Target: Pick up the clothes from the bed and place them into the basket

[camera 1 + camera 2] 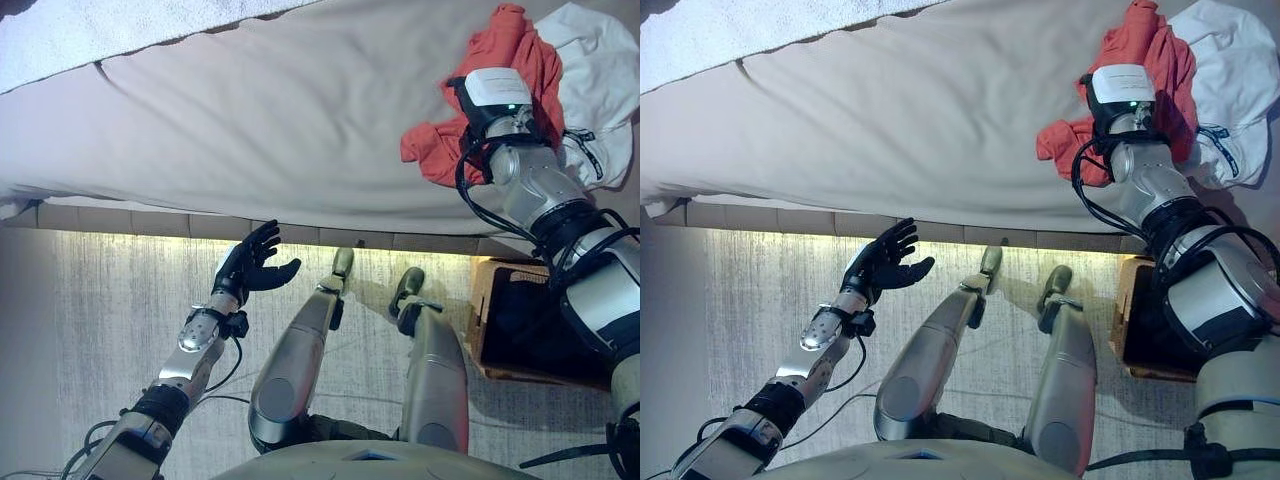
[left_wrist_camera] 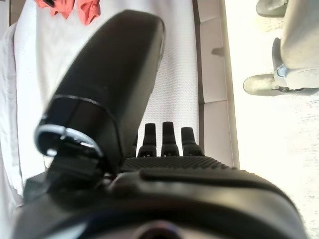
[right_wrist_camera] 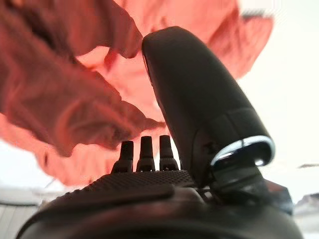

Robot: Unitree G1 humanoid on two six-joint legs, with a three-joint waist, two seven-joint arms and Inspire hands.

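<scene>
Clothes are what you are after, and they lie at the far right of the bed, so take the scene from your feet outward. Nearest you on the right, the basket (image 1: 500,335) stands on the floor just below the bed's edge, its dark inside largely hidden behind your right arm; you may misjudge its mouth when you swing back and drop cloth on the rug. Your left hand (image 1: 252,266) hangs idle over the floor in front of the bed (image 1: 250,130), fingers straight and spread, holding nothing.

Farther out, your right hand (image 3: 164,164) is up against the red garment (image 1: 515,60). Its wrist view shows the thumb raised and the fingers straight, with red folds pressed round them but nothing clamped. Close now and you could pinch only one loose fold, which would likely slip as you lift.

Beyond the red piece and touching it lies the white garment (image 1: 600,60), with a dark cord trailing near your forearm. Judging by that overlap, a hasty pull could drag the white one along or off the mattress edge.
</scene>
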